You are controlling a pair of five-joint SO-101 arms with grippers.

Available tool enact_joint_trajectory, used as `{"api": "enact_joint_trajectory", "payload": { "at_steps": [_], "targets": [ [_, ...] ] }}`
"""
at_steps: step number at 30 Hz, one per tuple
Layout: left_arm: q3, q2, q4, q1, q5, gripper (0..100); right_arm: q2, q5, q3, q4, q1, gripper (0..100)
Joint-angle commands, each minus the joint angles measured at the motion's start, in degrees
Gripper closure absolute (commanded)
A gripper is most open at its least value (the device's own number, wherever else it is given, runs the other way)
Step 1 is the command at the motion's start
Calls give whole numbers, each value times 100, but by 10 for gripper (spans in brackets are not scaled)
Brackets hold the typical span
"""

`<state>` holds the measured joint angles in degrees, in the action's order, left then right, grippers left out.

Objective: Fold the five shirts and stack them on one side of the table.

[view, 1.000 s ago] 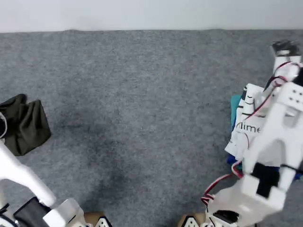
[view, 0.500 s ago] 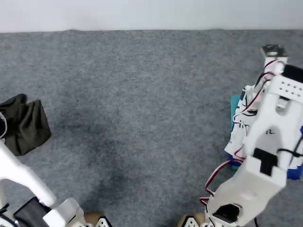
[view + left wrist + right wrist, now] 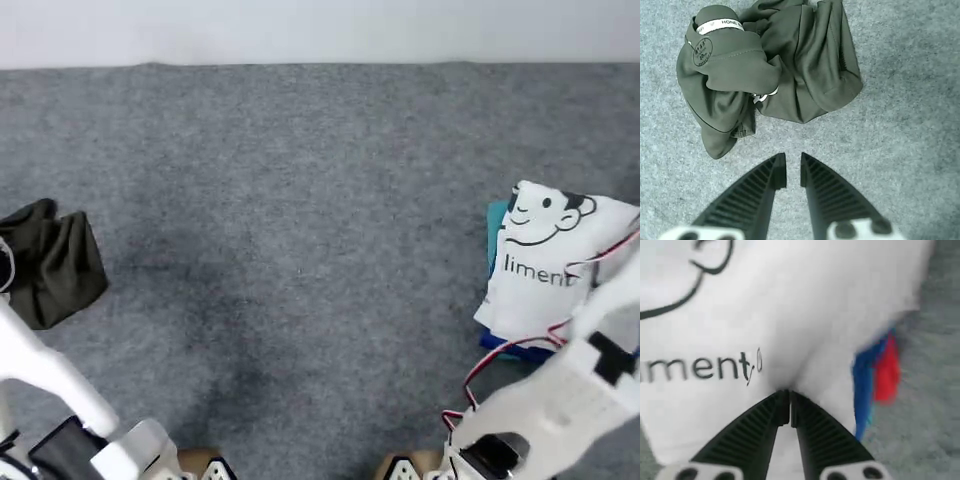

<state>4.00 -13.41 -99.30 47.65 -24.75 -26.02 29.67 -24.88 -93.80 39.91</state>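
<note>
Bench [image 3: 300,180]: your work surface is grey, carpet-like fabric w/ a fine speckled nap, same in all 3 views.
Wall [image 3: 320,30]: plain white strip along the bench's far edge; the join runs approx. straight across.
Light: soft & even; you get only faint darker patches on the grey, mid-left & centre of the high view.

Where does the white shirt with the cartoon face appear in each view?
High view: white shirt on the stack at the right edge of the table.
Right wrist view: white shirt directly under the right gripper.
Left wrist view: dark green shirt instead.
Shared landmark: blue shirt edge under the white one.
</note>
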Motion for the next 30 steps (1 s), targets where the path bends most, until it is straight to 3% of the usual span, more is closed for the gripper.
{"api": "enact_joint_trajectory", "payload": {
  "at_steps": [1,3,10,14,18,25,30],
  "targets": [
    [22,-255,-70,-35,-62,938,66,35,-607,-426,-171,990],
    [31,-255,-70,-35,-70,938,356,35,-993,-919,-365,990],
    [48,-237,-35,0,-70,938,1982,35,-835,-910,-954,990],
    [-110,-149,281,123,-413,932,2782,26,167,-910,-1332,990],
    [-479,246,466,114,-1081,838,3688,-519,1442,-910,-1631,990],
    [-505,1714,1099,79,-1099,793,4892,-949,3446,-901,-2273,990],
    [-505,2787,1521,-220,-1257,793,5358,-1213,4053,-892,-2501,990]
  ]
}}
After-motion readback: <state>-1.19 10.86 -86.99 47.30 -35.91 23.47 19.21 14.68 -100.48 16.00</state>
